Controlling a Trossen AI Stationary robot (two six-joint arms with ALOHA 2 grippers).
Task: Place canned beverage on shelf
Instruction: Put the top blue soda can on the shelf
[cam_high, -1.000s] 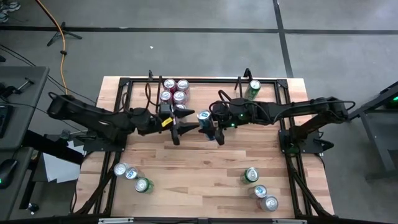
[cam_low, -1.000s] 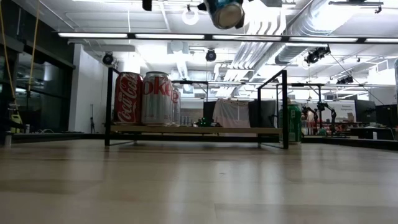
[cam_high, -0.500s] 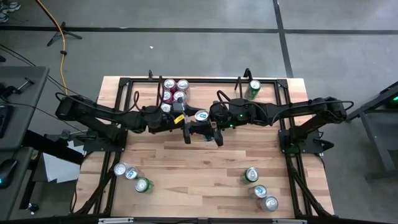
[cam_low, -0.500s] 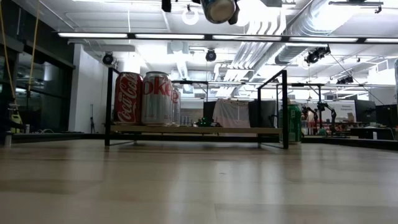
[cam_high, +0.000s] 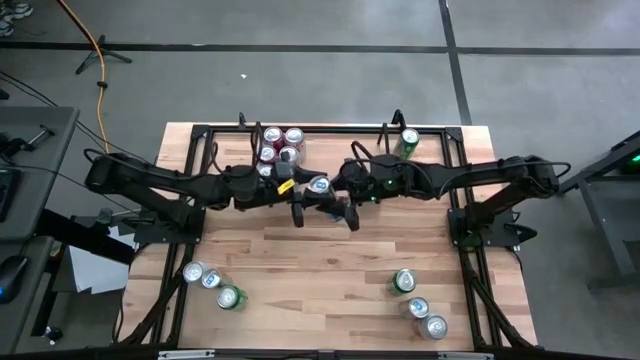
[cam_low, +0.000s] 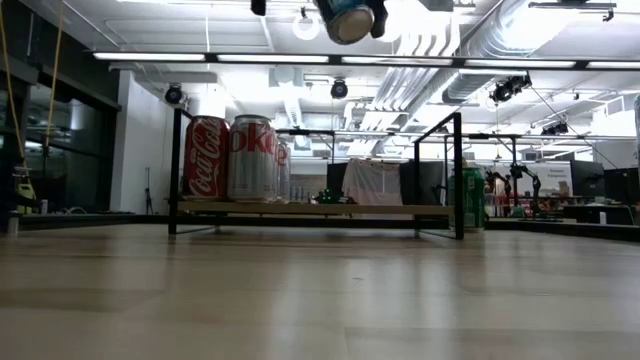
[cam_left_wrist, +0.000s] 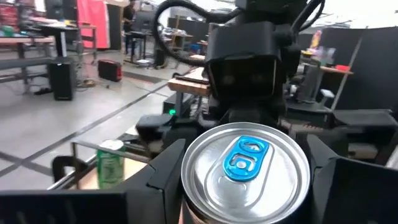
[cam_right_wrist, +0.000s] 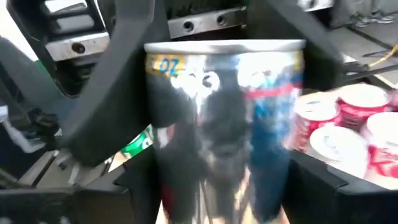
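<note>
A silver canned beverage (cam_high: 318, 186) with a blue tab hangs high over the table's middle, between both grippers. My left gripper (cam_high: 303, 200) comes from the table's left. My right gripper (cam_high: 338, 202) comes from the right. Each is shut on the can. The can's top (cam_left_wrist: 245, 163) faces the left wrist camera, and its side (cam_right_wrist: 224, 124) fills the right wrist view. The low view shows its bottom (cam_low: 348, 18) at the upper edge. The shelf (cam_high: 340, 142) stands at the far side, with red and silver cola cans (cam_low: 235, 158) upright on its left end. My left gripper has the can's upper wall (cam_left_wrist: 186, 193), just under the rim, between its two fingers (cam_left_wrist: 163, 177). It reaches in level from the table's left. The can is clear of the table, roughly upright with its top up. My right gripper has the can's lower side wall (cam_right_wrist: 163, 180) between its two fingers (cam_right_wrist: 134, 190). It comes from the table's right, slanting slightly down. Whether both pads still press the wall cannot be told.
A green can (cam_high: 408, 141) stands by the shelf's right end. More cans lie or stand at the near left (cam_high: 210, 282) and near right (cam_high: 418, 300). A black frame (cam_high: 190, 200) edges the wooden table. Bare wood lies between the shelf and the near cans.
My left gripper has gone toward the table's right edge, up to the can that my right gripper holds in the air. The can has shifted a little toward the table's left and stays clear of the table.
</note>
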